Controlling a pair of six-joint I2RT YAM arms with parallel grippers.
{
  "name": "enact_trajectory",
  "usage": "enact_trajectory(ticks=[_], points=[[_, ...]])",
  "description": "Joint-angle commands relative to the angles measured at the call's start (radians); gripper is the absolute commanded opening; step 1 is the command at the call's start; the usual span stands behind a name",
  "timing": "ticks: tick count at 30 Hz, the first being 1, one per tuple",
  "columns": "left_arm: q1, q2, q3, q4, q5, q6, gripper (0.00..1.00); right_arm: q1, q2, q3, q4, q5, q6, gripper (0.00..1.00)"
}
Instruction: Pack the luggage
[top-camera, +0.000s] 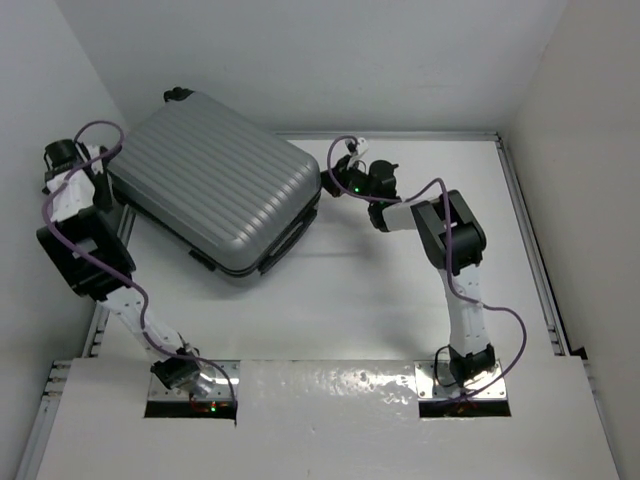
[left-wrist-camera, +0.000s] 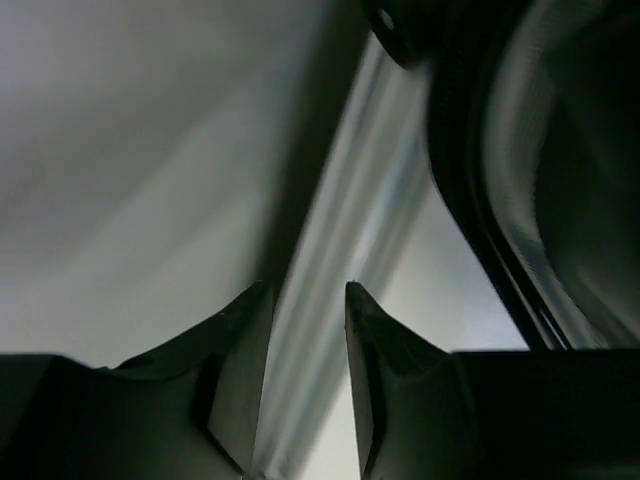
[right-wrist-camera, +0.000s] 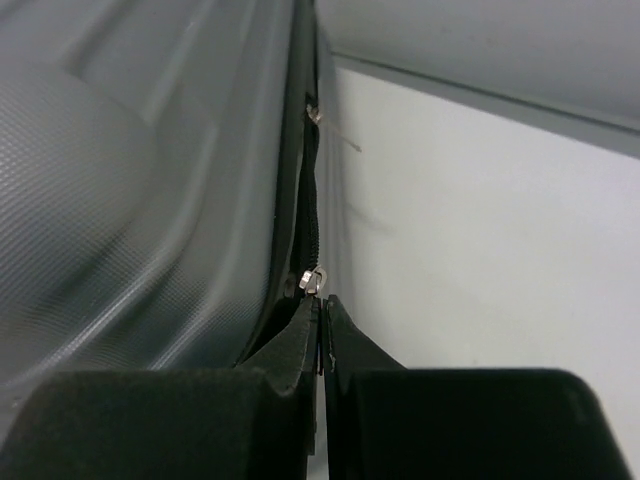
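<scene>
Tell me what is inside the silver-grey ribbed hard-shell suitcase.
Nothing inside shows. The suitcase lies closed, so only its ribbed shell and the black zipper seam are visible; the shell covers any contents. The right gripper sits shut by the silver zipper pull.

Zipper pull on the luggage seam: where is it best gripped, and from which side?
Pinch the flat metal tab of the zipper pull, coming in along the seam of the luggage, one finger each side. It looks thin and lies in line with the zip; the right gripper is already aligned that way.
</scene>
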Motion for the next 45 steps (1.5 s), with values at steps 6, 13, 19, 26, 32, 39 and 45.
enact_trajectory(ticks=[6, 13, 19, 26, 32, 39, 45], points=[[-0.354, 0.192, 0.286, 0.053, 0.285, 0.423, 0.35, 0.265, -0.356, -0.269, -0.063, -0.125, -0.185, 0.0], [-0.503, 0.023, 0.087, 0.03, 0.605, 0.562, 0.35, 0.366, -0.488, -0.565, 0.153, 0.005, 0.016, 0.0], [-0.471, -0.012, 0.068, 0.072, 0.476, 0.34, 0.34, 0.31, -0.54, -0.67, 0.104, 0.175, -0.049, 0.0], [-0.469, -0.097, -0.008, 0.107, 0.284, 0.197, 0.33, 0.198, -0.621, -0.732, 0.029, 0.265, -0.116, 0.0], [-0.475, -0.117, -0.058, 0.066, 0.251, 0.131, 0.33, 0.075, -0.648, -0.703, -0.049, 0.305, -0.159, 0.0], [-0.481, -0.126, -0.113, 0.07, 0.257, 0.102, 0.33, 0.043, -0.614, -0.619, -0.137, 0.295, -0.238, 0.0], [-0.484, -0.166, -0.181, 0.032, 0.346, 0.145, 0.31, 0.025, -0.585, -0.622, -0.119, 0.303, -0.195, 0.0]])
